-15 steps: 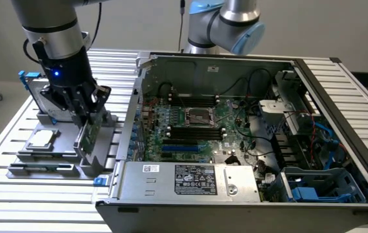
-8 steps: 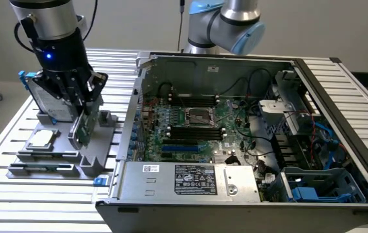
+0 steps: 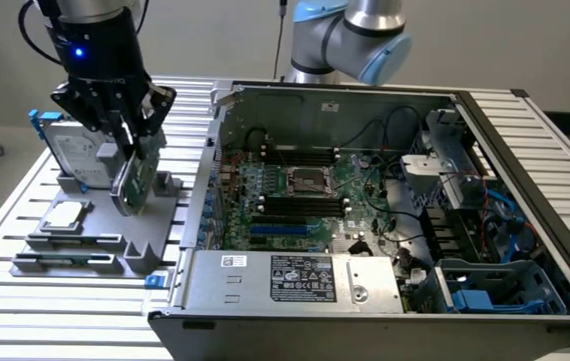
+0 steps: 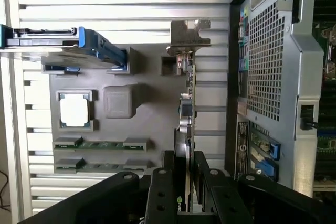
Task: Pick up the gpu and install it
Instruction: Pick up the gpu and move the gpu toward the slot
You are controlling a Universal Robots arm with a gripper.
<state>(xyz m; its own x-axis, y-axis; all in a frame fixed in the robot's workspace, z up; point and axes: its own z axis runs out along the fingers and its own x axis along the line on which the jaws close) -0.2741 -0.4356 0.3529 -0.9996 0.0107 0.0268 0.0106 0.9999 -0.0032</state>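
The gpu (image 3: 134, 180), a single card, hangs on edge above the grey holder (image 3: 143, 257), on the holder's side nearest the one open computer case (image 3: 295, 278). The pincer (image 3: 131, 141) is half closed and grips the card on both faces. The holder carries one hard drive (image 3: 69, 150), one processor chip (image 3: 65, 216) and two memory sticks (image 4: 102, 144).

gpu (image 4: 186, 103) edge nearest the gripper (image 4: 184, 156) buried between the fingers (image 4: 164, 182) — contact surfaces hidden. hard drive (image 3: 69, 147) behind the gripper partly blocked; power supply label (image 3: 300, 277) too small to read.
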